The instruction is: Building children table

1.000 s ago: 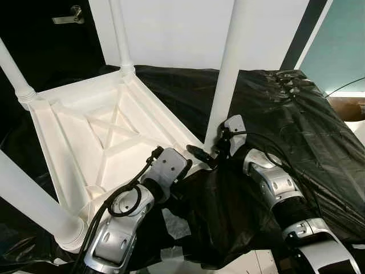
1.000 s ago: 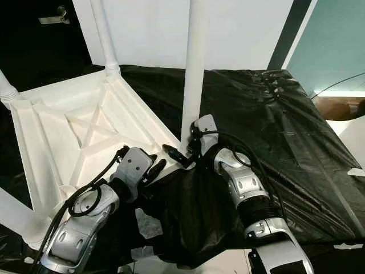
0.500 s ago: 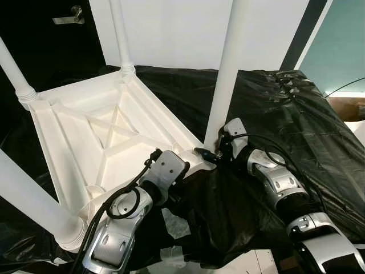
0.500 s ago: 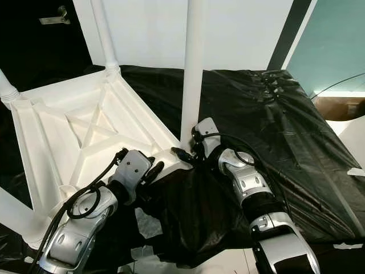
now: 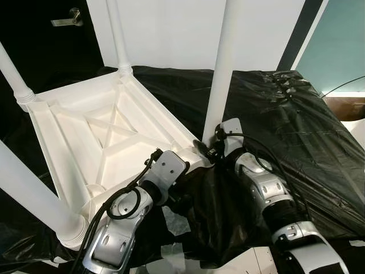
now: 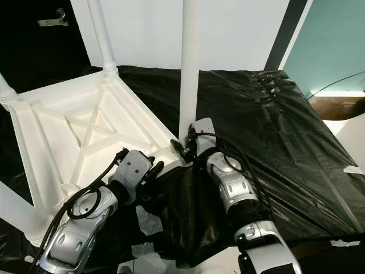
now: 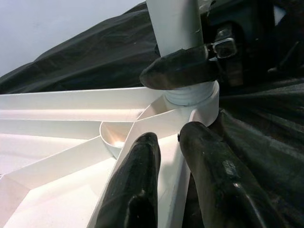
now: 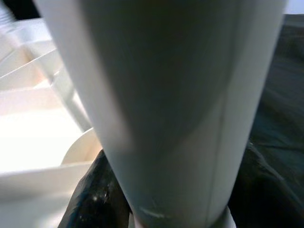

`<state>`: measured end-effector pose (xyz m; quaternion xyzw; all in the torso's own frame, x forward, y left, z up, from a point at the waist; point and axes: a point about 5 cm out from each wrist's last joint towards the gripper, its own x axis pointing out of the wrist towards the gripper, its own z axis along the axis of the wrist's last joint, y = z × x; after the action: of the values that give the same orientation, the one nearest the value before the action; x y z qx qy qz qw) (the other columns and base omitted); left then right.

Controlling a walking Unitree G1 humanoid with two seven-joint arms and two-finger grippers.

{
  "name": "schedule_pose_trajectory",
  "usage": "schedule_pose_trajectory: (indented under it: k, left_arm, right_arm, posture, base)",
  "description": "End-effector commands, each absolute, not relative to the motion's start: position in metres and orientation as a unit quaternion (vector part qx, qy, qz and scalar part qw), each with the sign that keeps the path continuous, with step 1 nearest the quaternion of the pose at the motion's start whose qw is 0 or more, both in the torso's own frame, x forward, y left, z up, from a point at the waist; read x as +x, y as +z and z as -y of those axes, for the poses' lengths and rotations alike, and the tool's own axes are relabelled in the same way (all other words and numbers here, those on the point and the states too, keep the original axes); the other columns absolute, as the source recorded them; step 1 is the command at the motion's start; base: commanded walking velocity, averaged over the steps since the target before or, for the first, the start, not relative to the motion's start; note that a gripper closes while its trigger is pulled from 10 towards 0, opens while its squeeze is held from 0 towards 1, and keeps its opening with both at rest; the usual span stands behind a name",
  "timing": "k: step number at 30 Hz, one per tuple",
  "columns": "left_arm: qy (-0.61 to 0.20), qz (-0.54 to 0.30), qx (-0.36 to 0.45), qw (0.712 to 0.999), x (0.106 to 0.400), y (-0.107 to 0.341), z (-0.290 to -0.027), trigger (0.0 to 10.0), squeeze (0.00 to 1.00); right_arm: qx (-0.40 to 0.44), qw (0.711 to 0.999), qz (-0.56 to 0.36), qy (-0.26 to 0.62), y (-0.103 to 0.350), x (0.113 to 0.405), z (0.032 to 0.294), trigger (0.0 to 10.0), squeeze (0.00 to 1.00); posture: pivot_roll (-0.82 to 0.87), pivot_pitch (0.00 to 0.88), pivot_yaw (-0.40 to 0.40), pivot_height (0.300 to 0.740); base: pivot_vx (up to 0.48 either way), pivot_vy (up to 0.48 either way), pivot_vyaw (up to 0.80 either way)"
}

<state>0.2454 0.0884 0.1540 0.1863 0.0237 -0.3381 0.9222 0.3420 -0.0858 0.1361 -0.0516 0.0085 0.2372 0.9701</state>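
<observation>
Where the upside-down white table [image 5: 108, 134] lies on the black plastic sheet [image 5: 291, 120], its four legs stand straight up, and both grippers work at its right-hand corner. The right gripper [image 5: 206, 149] is clamped around the base of the right-hand leg [image 5: 219, 74], just above the ribbed collar where that leg meets the table; in the left wrist view one black finger [image 7: 178, 73] of it lies across the front of the leg, pressed against it, and in the right wrist view the leg [image 8: 166, 104] stands between the fingers, with one finger [image 8: 97, 199] dark beside it. The left gripper [image 7: 168, 147] sits at the same corner, just below and in front of the right one, its two fingers [image 7: 135, 175] nearly together with a thin upright rib of the table frame [image 7: 164, 128] between them (whether they actually pinch it, I cannot tell). The other three legs rise from the far corners and the near left one, well away from both grippers. Behind the sheet stands a white wall [image 5: 171, 28], with a dark door and its handle [image 5: 67, 17] off to the left.
</observation>
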Motion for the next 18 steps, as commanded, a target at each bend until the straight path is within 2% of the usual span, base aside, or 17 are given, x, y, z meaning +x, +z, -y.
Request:
schedule_pose_trajectory:
  k: [1, 3, 8, 17, 18]
  left_arm:
    - [-0.327, -0.027, 0.187, 0.926, 0.246, 0.152, -0.088, 10.0, 0.00]
    - [-0.329, -0.027, 0.186, 0.925, 0.246, 0.152, -0.087, 10.0, 0.00]
    - [-0.331, -0.027, 0.186, 0.925, 0.246, 0.153, -0.087, 10.0, 0.00]
    - [-0.331, -0.027, 0.186, 0.925, 0.246, 0.153, -0.087, 10.0, 0.00]
    - [-0.332, -0.026, 0.186, 0.924, 0.245, 0.153, -0.087, 10.0, 0.00]
  right_arm:
    - [-0.066, 0.974, -0.041, 0.211, 0.122, 0.340, 0.090, 10.0, 0.00]
    - [-0.042, 0.986, -0.051, 0.150, 0.119, 0.337, 0.083, 10.0, 0.00]
    - [-0.019, 0.984, -0.052, 0.171, 0.119, 0.328, 0.064, 10.0, 0.00]
    - [-0.012, 0.985, -0.040, 0.168, 0.125, 0.322, 0.060, 10.0, 0.00]
    - [-0.009, 0.985, -0.036, 0.166, 0.126, 0.322, 0.062, 10.0, 1.00]
  posture:
    - [0.12, 0.032, -0.063, 0.740]
    - [0.12, 0.033, -0.062, 0.740]
    - [0.12, 0.033, -0.062, 0.740]
    - [0.12, 0.038, -0.059, 0.740]
    - [0.12, 0.040, -0.059, 0.740]
  base:
    - [0.000, 0.000, 0.00]
    - [0.000, 0.000, 0.00]
    - [0.000, 0.000, 0.00]
    - [0.000, 0.000, 0.00]
    - [0.000, 0.000, 0.00]
